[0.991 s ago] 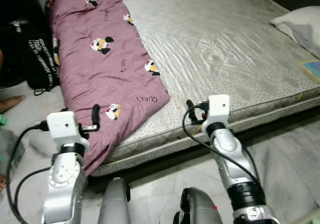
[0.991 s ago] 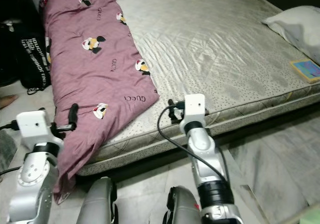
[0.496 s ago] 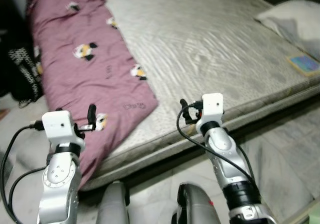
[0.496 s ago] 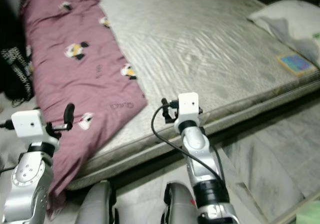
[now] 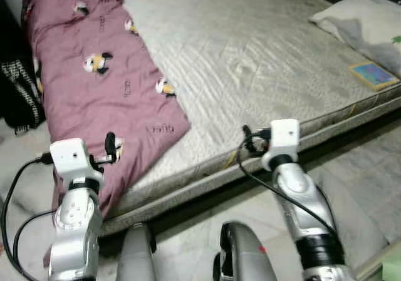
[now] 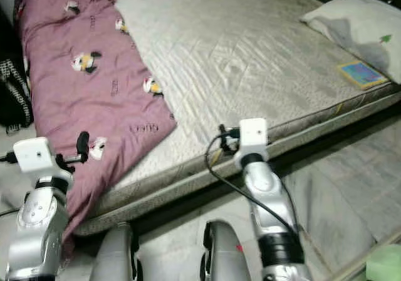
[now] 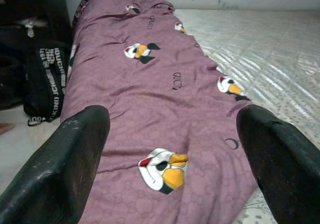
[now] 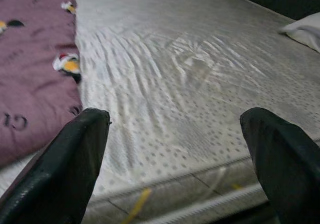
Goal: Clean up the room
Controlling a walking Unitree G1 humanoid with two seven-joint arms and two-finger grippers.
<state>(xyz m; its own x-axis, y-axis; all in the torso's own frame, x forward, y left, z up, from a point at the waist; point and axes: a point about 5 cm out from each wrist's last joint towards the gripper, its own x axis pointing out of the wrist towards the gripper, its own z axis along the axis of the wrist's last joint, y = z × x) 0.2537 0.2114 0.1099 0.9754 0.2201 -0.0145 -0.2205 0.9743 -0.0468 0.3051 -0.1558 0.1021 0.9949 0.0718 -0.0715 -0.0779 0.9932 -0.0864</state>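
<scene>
While both arms hang raised before the bed, your left gripper stands with its two black fingers spread wide and nothing between them, poised just over the near end of the mauve duck-print blanket. Your right gripper is likewise spread wide and empty, hovering at the mattress edge, well apart from the blanket's near corner.

Outward from the left gripper, the blanket runs away from you along the robot's left side of the mattress, its long axis pointing toward the far wall; its near end spills over the mattress edge toward the floor. It lies bunched and rumpled, not folded. The left gripper is plainly the nearer of the two, directly above the cloth; the right gripper would have to travel leftward across bare mattress to reach the near corner.

Beyond the blanket, a black bag with white lettering sits on the floor beside the bed. At the far right of the mattress lie a pale pillow and a small colourful book near the edge.
</scene>
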